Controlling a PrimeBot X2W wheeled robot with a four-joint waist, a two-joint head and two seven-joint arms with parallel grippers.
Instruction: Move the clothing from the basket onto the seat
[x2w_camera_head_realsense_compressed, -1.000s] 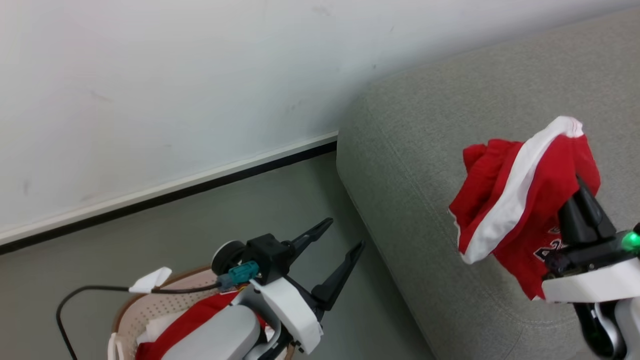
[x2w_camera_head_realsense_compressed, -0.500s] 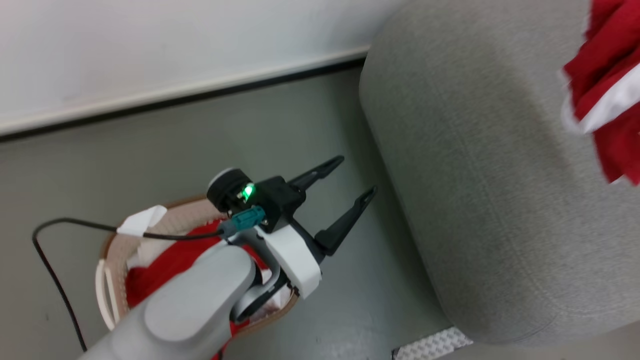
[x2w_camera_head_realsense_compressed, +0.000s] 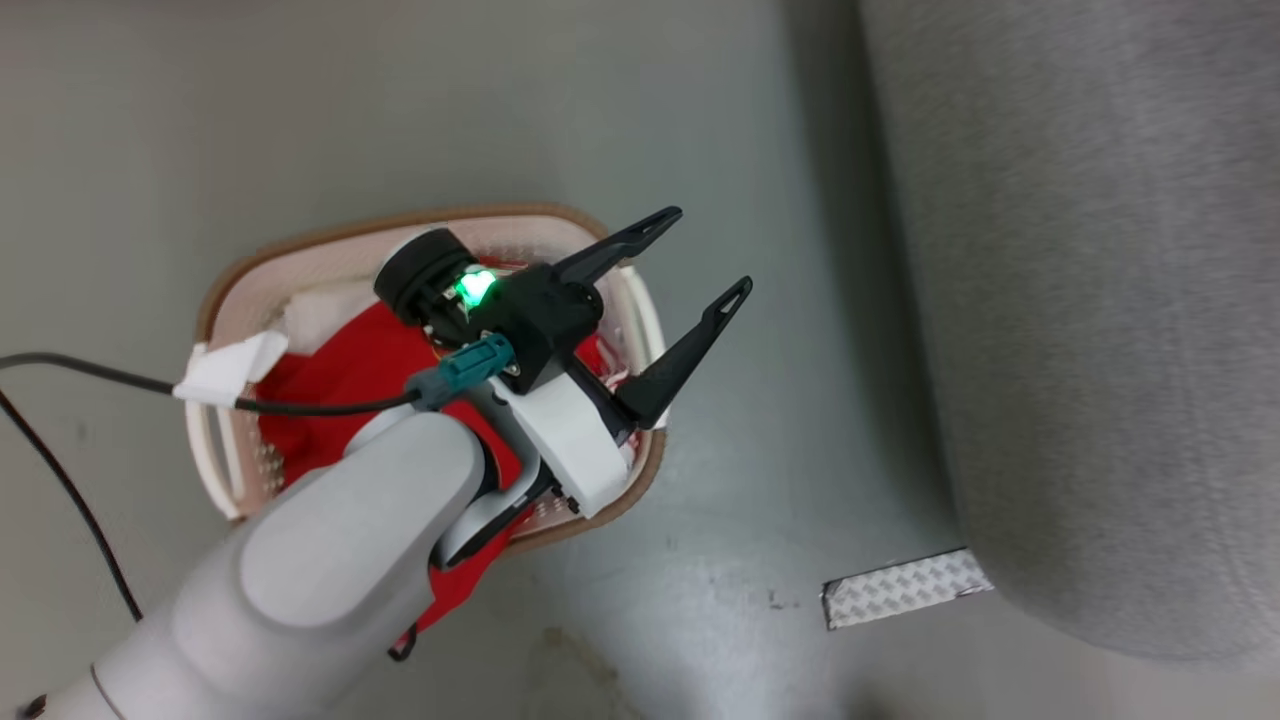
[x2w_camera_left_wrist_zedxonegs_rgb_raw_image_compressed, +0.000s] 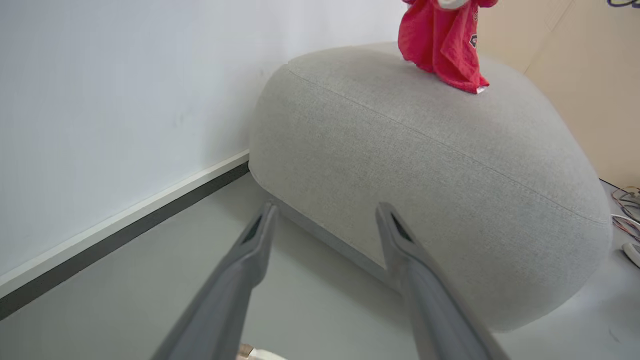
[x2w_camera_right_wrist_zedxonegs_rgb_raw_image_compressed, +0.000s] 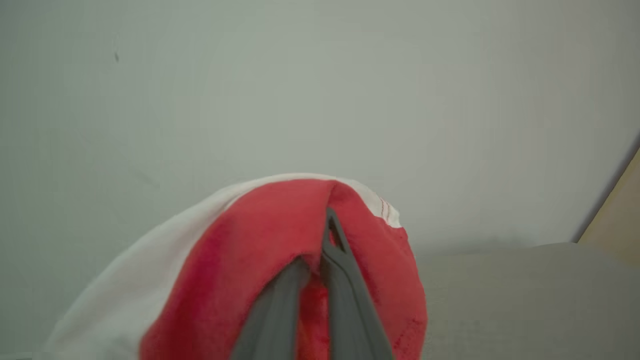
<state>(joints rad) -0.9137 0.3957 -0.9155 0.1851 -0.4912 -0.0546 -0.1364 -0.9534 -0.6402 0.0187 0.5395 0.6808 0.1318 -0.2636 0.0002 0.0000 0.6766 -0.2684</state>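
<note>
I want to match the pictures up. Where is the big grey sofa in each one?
Head view: the grey sofa fills the right side, right of the laundry basket.
Left wrist view: middle and right, beyond the open left gripper.
Right wrist view: lower right corner, behind the red garment.
Shared landmark: the red garment, seen with the sofa in both wrist views.

A white wall (x2w_camera_left_wrist_zedxonegs_rgb_raw_image_compressed: 100, 100) meets the grey floor (x2w_camera_head_realsense_compressed: 760, 480) along a white skirting (x2w_camera_left_wrist_zedxonegs_rgb_raw_image_compressed: 125, 219) with a black strip.
</note>
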